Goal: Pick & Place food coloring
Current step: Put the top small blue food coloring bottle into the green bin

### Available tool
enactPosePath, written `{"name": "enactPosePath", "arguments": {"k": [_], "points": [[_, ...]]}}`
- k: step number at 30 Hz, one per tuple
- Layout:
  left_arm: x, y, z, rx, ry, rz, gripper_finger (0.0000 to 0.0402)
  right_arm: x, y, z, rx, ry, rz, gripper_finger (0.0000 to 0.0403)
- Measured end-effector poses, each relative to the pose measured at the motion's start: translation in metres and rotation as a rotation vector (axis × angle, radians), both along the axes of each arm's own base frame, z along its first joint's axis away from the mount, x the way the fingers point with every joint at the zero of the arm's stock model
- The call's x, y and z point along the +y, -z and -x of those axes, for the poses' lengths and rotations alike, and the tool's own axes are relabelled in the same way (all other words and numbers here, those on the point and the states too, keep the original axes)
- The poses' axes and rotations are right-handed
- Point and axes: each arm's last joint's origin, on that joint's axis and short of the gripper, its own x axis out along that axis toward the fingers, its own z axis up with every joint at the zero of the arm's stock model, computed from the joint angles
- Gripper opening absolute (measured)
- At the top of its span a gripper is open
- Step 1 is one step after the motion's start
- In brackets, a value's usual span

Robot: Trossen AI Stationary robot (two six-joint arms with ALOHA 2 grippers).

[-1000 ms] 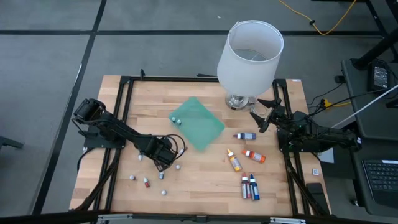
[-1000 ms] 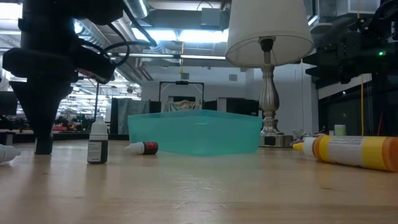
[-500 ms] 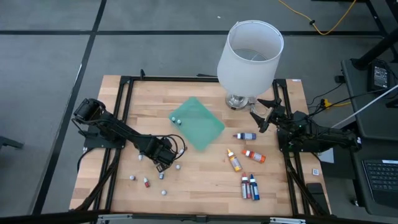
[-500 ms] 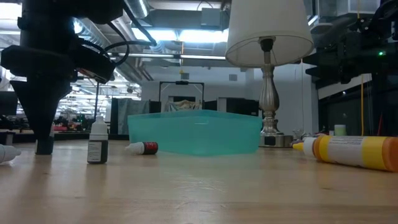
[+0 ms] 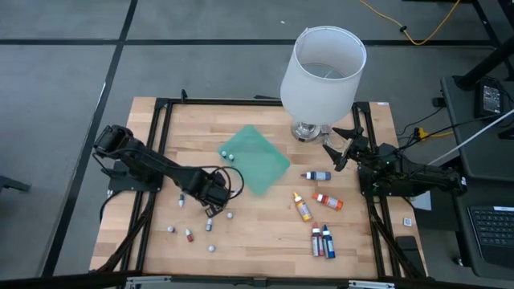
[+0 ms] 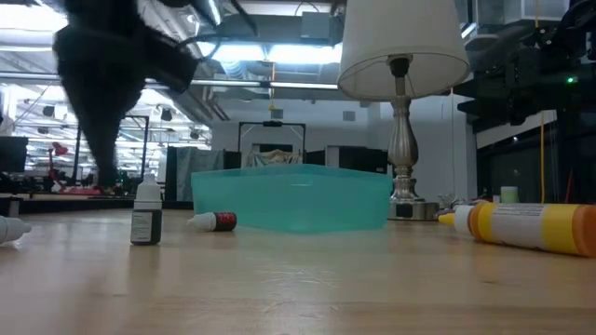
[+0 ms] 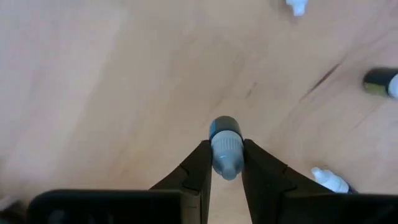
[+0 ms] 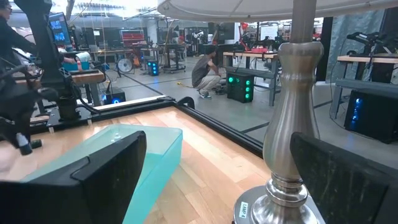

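a tiny dropper bottle with a pale grey cap and a blue collar [image 7: 225, 147] sits pinched between my left gripper [image 7: 226, 167] fingers, clamped cap-first, bare wood under it. only my wrist views show that grip; from above the bottle is hidden under the gripper [image 5: 210, 195], which sits over the left-middle of the light butcher-block table [image 5: 257, 233], just beside the translucent green square mat [image 5: 255, 158].

the high view gives me the spread: small white-capped bottles scattered on the wood near my left gripper, one at [image 5: 230, 214], another at [image 5: 212, 248], and two more resting on the mat's left corner [image 5: 227, 154]. well to the right lie the bigger ones: a blue-banded bottle [image 5: 316, 175], an orange-red one [image 5: 328, 201], a yellow-orange one [image 5: 303, 208], and a red and blue pair side by side [image 5: 323, 241].

the low view adds what the top cannot: one small dark bottle with a white cap [image 6: 146, 213] stands upright, a red-capped one [image 6: 213, 221] lies on its side before the mat, and the yellow-orange bottle [image 6: 531, 227] lies at the right.

my right gripper [image 5: 338, 149] waits by the silver base of the large white lamp [image 5: 322, 71], fingers apart, wide in the right wrist view [image 8: 205, 180].
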Motion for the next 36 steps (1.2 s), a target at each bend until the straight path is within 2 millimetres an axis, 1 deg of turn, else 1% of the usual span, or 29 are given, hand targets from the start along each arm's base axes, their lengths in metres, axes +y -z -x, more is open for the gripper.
{"name": "enactPosePath", "arguments": {"k": [6, 11, 15, 18, 22, 26, 28, 31, 36], "points": [[0.016, -0.030, -0.010, 0.015, 0.009, -0.036, 0.0065, 0.000, 0.000, 0.000, 0.000, 0.000, 0.000, 0.0397], [0.037, -0.055, -0.023, -0.023, -0.005, -0.065, 0.0065, 0.000, 0.000, 0.000, 0.000, 0.000, 0.000, 0.0397], [0.055, -0.066, -0.038, -0.035, -0.008, -0.071, 0.0065, 0.000, 0.000, 0.000, 0.000, 0.000, 0.000, 0.0397], [0.068, -0.070, -0.053, -0.042, 0.003, -0.076, 0.0065, 0.000, 0.000, 0.000, 0.000, 0.000, 0.000, 0.0397], [0.086, -0.072, -0.075, -0.047, 0.012, -0.085, 0.0065, 0.000, 0.000, 0.000, 0.000, 0.000, 0.000, 0.0397], [0.101, -0.065, -0.096, -0.034, 0.027, -0.091, 0.0065, 0.000, 0.000, 0.000, 0.000, 0.000, 0.000, 0.0397], [0.108, -0.059, -0.103, -0.021, 0.038, -0.093, 0.0065, 0.000, 0.000, 0.000, 0.000, 0.000, 0.000, 0.0397], [0.115, -0.043, -0.112, 0.011, 0.072, -0.083, 0.0065, 0.000, 0.000, 0.000, 0.000, 0.000, 0.000, 0.0397], [0.123, -0.024, -0.119, 0.073, 0.155, -0.081, 0.0065, 0.000, 0.000, 0.000, 0.000, 0.000, 0.000, 0.0397]]}}
